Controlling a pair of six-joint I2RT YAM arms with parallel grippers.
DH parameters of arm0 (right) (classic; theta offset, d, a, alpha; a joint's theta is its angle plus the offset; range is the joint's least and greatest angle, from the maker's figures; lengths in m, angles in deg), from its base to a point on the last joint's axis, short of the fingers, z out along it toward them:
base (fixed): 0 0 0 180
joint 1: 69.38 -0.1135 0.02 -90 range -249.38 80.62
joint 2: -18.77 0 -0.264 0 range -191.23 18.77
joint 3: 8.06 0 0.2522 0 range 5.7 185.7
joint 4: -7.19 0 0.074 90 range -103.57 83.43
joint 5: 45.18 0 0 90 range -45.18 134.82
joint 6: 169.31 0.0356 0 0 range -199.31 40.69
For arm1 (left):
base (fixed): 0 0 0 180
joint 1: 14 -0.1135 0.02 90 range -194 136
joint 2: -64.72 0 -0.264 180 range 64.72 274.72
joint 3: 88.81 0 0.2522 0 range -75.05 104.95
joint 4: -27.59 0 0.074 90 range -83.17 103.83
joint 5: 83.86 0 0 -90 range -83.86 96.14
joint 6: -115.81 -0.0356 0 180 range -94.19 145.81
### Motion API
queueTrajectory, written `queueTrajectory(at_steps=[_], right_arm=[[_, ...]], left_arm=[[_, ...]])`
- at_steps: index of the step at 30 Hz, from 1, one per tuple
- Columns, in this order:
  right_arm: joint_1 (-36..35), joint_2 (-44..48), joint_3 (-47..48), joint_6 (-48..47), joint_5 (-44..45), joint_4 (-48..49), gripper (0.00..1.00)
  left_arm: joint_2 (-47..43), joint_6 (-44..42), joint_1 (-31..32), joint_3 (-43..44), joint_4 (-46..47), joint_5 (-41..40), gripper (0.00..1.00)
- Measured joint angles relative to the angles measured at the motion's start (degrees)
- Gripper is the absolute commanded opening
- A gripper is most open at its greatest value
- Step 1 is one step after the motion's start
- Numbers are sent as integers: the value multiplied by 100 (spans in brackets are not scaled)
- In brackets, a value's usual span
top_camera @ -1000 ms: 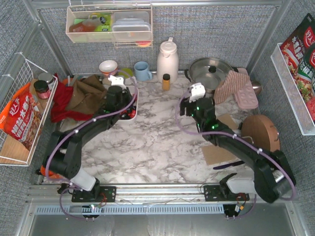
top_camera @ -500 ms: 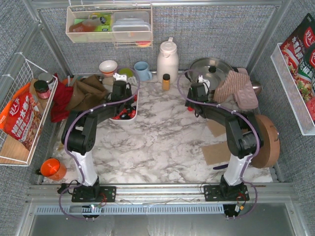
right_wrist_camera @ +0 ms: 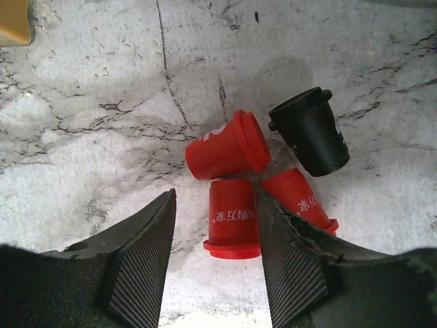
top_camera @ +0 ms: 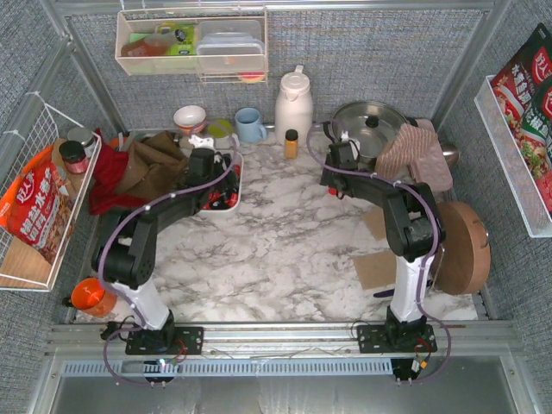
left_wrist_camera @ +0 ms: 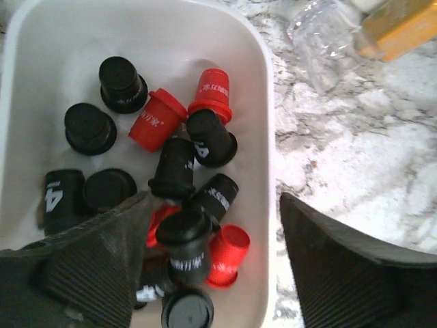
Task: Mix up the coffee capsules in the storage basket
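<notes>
The white storage basket (left_wrist_camera: 205, 27) holds several black and red coffee capsules (left_wrist_camera: 158, 120). My left gripper (left_wrist_camera: 212, 256) hangs open just above its near right corner, one finger over the capsules, the other over the marble outside the rim. A black capsule (left_wrist_camera: 184, 246) lies loose between the fingers. From above, the left gripper (top_camera: 210, 166) is over the basket (top_camera: 239, 178). My right gripper (right_wrist_camera: 215, 239) is low over the marble, open astride a red capsule (right_wrist_camera: 233, 215); its right finger touches the capsule and a gap shows on the left. Two more red capsules (right_wrist_camera: 229, 147) and a black one (right_wrist_camera: 311, 130) lie just beyond.
An amber bottle (top_camera: 291, 143), white thermos (top_camera: 293, 105) and blue mug (top_camera: 250, 124) stand at the back. A lidded pot (top_camera: 366, 125) and oven mitt (top_camera: 424, 157) flank the right gripper (top_camera: 336, 175). Brown cloth (top_camera: 151, 164) lies left of the basket. An orange cup (top_camera: 86, 295) sits near left.
The left jaws have opened over the basket and a black capsule now lies free. The right arm reached toward the pot and its jaws narrowed around the red capsule.
</notes>
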Motion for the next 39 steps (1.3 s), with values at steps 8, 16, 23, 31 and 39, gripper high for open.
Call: queueTrajectory(at_steps=[8, 16, 23, 31, 39], right_arm=[[0, -297, 442, 0, 2, -487, 52], [2, -551, 855, 68, -2, -1106, 51], [2, -691, 1110, 90, -22, -1405, 39], [0, -389, 660, 24, -205, -1268, 30], [-50, 1132, -881, -299, -682, -463, 28]], left_arm=[[-1513, 190, 7, -1010, 476, 157, 99], [-2275, 297, 9, -1416, 313, -105, 99], [-2400, 472, -11, -1405, -83, -831, 99], [-2507, 761, -98, -1436, -348, -796, 99], [-2610, 741, 125, -1440, -387, 109, 96]])
